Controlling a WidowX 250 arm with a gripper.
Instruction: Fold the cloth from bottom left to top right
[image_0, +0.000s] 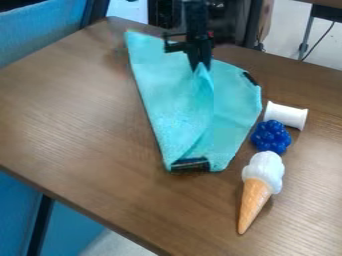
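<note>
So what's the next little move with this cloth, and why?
I'd probably ease the pincer slightly right, toward the dark patch on the cloth's upper right edge. The pincer holds a raised peak of cloth, and that peak stands short of that edge.

The place is looking like a robotics lab or an office workroom; the view is not settling which. A black robot arm (196, 22) is hanging over a brown wood-grain table (73, 110), where a toy ice cream cone (257, 187) is lying at lower right. Blue panels (40, 30) are lining the left side, dark equipment (230, 22) is standing behind at top centre, and a thin cable (325, 36) is trailing at upper right over a pale floor (287, 30).
</note>
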